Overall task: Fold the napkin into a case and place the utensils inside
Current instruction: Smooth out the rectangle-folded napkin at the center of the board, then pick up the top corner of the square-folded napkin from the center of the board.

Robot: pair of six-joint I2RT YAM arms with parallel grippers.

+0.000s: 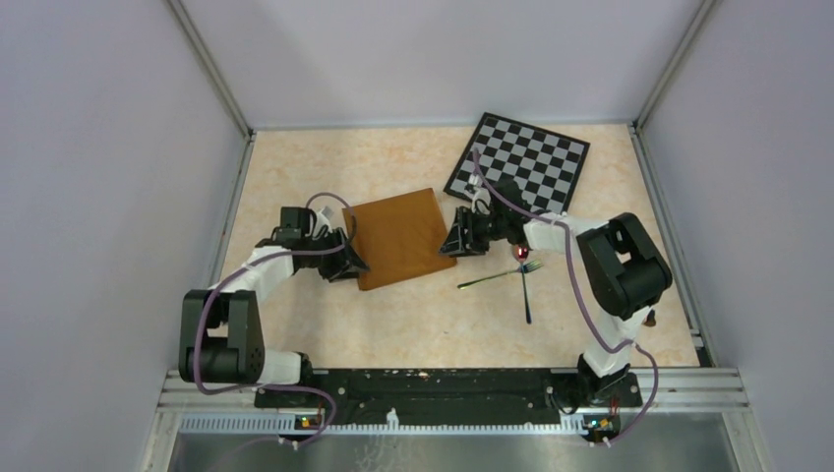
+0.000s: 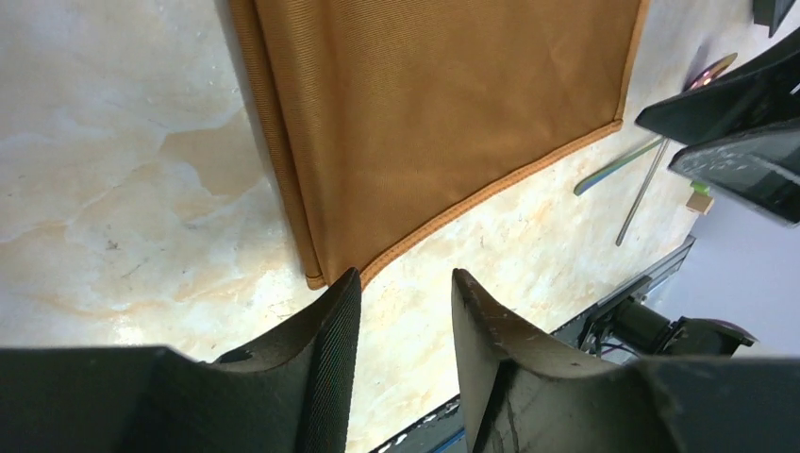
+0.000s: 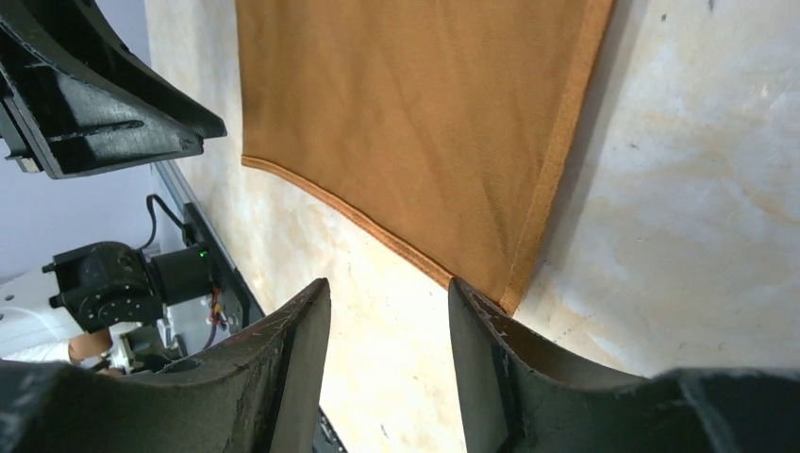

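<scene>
Napkin (image 1: 396, 237) lies flat on the table (image 1: 295, 167), Jo, between the two arms, rust-brown and limp-looking.

Soft cloth, Sam: light, floppy, no stiffness at all, I'd say. It'll sag and crease wherever it's lifted (the left edge looks doubled over).

So where do you take it?

By the near corners, pinching hem and all, one corner per arm, and both arms are right there. Left gripper (image 2: 406, 283) hovers at the near-left corner, jaws parted a moderate way, nothing between them.

And the right gripper (image 3: 389, 288)?

Same story: jaws apart, empty, the near-right corner just beside one finger.

Count for me.

One napkin. One fork (image 1: 497, 276) and one spoon (image 1: 524, 290), crossed on the table right of the cloth. That's two utensils, slim, hard, probably slippery to pinch. One checkered board (image 1: 518, 162) at the far right, apart from the napkin. Two grippers, neither holding a thing.
</scene>
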